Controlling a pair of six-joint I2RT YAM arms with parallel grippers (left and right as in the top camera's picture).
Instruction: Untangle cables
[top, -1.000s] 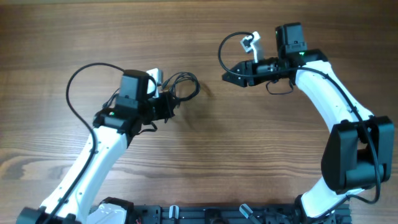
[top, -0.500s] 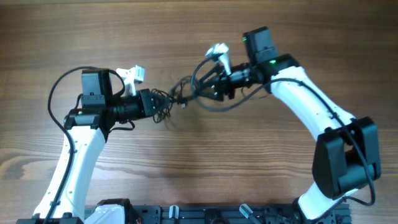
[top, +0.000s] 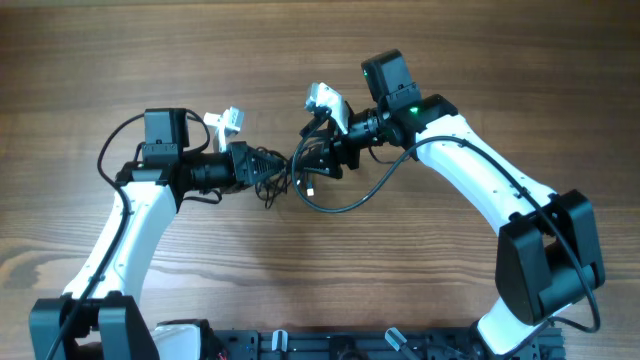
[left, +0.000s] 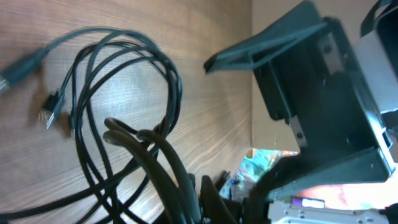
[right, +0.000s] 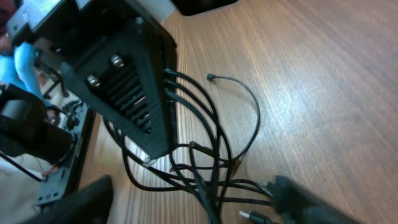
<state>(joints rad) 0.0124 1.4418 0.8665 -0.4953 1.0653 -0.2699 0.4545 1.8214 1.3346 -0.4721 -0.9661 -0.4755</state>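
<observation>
The cables (top: 283, 173) are a tangle of thin black loops held above the wooden table between my two grippers. My left gripper (top: 263, 172) is shut on a bunch of their strands. In the left wrist view (left: 208, 200) the loops (left: 124, 106) fan out from its fingers, with small plug ends (left: 50, 111) at the left. My right gripper (top: 309, 167) is right at the tangle's other side, open. In the right wrist view its fingers (right: 199, 208) stand wide apart with strands (right: 211, 158) running between them, and the left gripper (right: 134, 93) shows above.
A thicker black cable wired to the right arm hangs in a loop (top: 340, 205) just in front of the grippers. The robot's base rail (top: 330, 345) runs along the front edge of the wooden table (top: 300, 280).
The right arm swung in toward the middle. The left gripper kept the cable bundle in about the same place. The right gripper came from the back right down to the bundle.
</observation>
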